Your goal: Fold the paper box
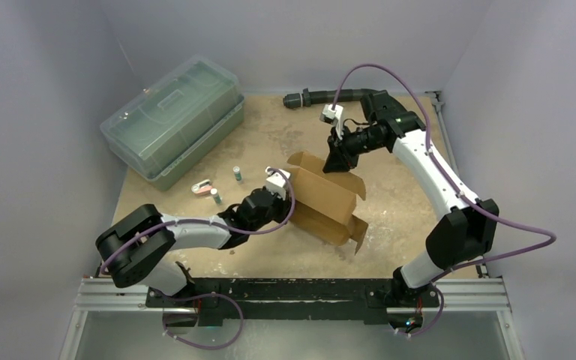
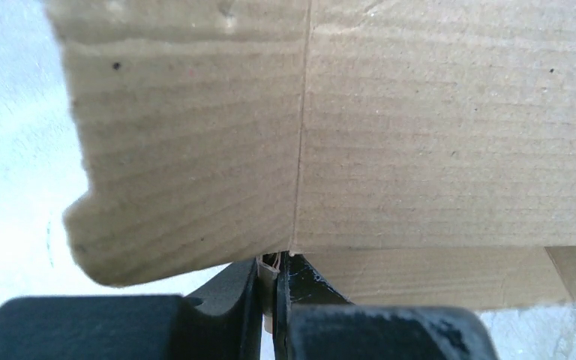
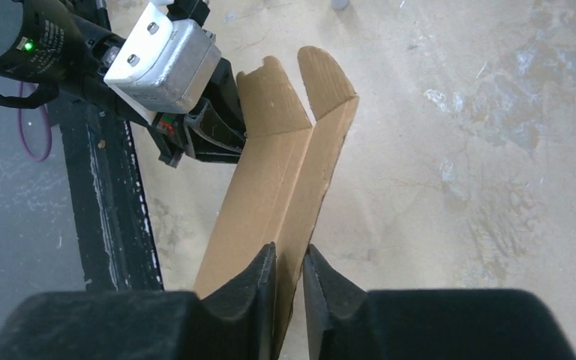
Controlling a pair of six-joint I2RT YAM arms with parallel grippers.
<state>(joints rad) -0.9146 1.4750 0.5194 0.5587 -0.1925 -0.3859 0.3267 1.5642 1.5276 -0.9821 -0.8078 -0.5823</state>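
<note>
The paper box (image 1: pixel 326 199) is a brown cardboard piece, partly opened into a sleeve, lying at the table's middle with flaps at both ends. My left gripper (image 1: pixel 289 193) is shut on its near-left edge; the left wrist view shows a thin cardboard edge pinched between the fingers (image 2: pixel 274 266) below the broad panel (image 2: pixel 345 127). My right gripper (image 1: pixel 337 161) reaches the box's far end from above. In the right wrist view its fingers (image 3: pixel 289 259) straddle an upright panel (image 3: pixel 270 187): the left finger touches it, and a gap shows at the right finger.
A large clear greenish lidded bin (image 1: pixel 172 120) stands at the back left. Two small white-capped vials (image 1: pixel 237 174) (image 1: pixel 215 196) and a pink object (image 1: pixel 202 187) lie left of the box. A black pipe (image 1: pixel 330 97) runs along the back edge.
</note>
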